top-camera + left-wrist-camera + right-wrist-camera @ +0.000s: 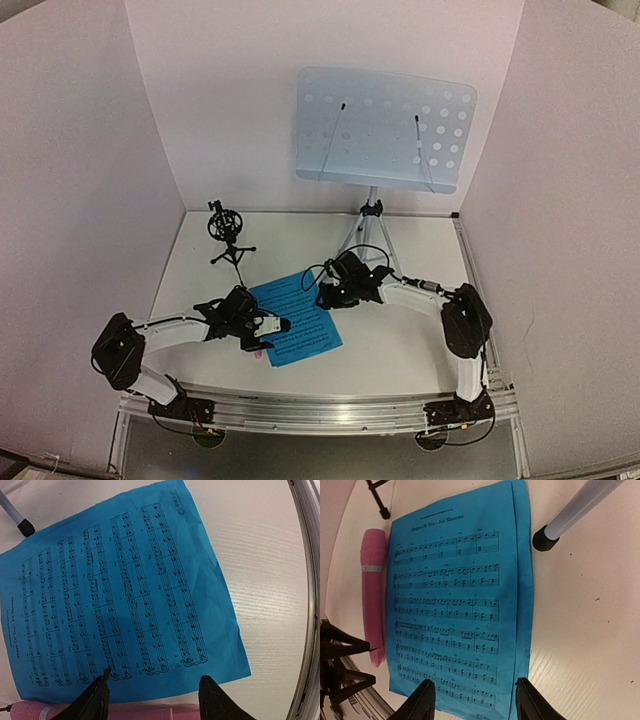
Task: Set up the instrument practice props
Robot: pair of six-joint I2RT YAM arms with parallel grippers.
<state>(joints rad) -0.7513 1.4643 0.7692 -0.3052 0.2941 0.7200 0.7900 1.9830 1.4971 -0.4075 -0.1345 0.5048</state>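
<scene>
1. White table (pixel 400 340), pale walls: one pale-blue music stand (pixel 385 128) upright at rear; one black tripod mic holder (pixel 226 232) at rear left.
2. Two blue sheet-music pages (pixel 297 320) lie stacked flat at centre; one pink microphone (pixel 373 590) lies just beside them.
3. Left gripper (pixel 155 677): jaws apart above the pages, holding nothing.
4. Right gripper (pixel 475 682): jaws apart above the pages, holding nothing.

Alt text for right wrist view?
Blue sheet music lies flat on the white table, a second blue page showing along its right edge. A pink microphone lies beside its left edge; the right hand's open fingers sit above the near edge.
</scene>
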